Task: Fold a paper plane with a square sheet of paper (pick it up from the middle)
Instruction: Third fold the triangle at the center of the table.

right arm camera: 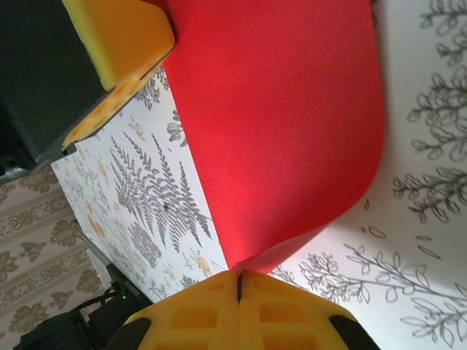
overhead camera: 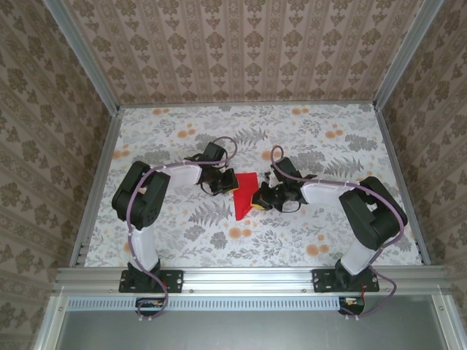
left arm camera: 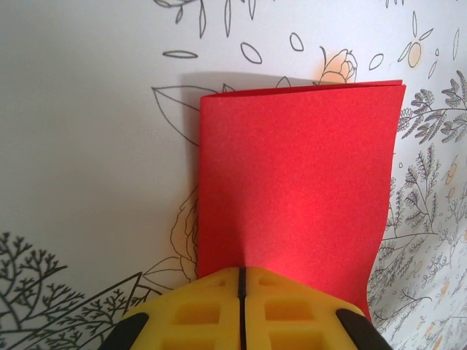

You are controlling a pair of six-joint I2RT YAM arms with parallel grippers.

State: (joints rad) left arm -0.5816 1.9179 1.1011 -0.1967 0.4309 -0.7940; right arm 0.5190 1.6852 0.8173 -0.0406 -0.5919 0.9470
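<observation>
From my seat the square sheet of paper (overhead camera: pixel 242 197) sits at the middle of the overhead view, on or just above the flowered table (overhead camera: pixel 182 138), with one arm reaching in from each side. The left gripper (left arm camera: pixel 241 273) has its yellow pads pressed together on the sheet's near edge at the bottom centre of its own camera. From there the red runs up the frame to a far edge that looks doubled, so I judge the paper to be folded over once. The right gripper (right arm camera: pixel 238 275) is likewise clamped shut, pinching a corner of the sheet at the bottom centre of its view, and the red bows upward and to the right from that pinch. I read the two grips as deliberate: one end anchored, the other free to be steered, so that thin paper cannot slide or spin while a crease is set. The curl in the right wrist view tells me the sheet is slack between the pinches — not flat — and whether its underside touches the table I cannot tell. The shape is far from a dart, so I judge the folding to be early.
</observation>
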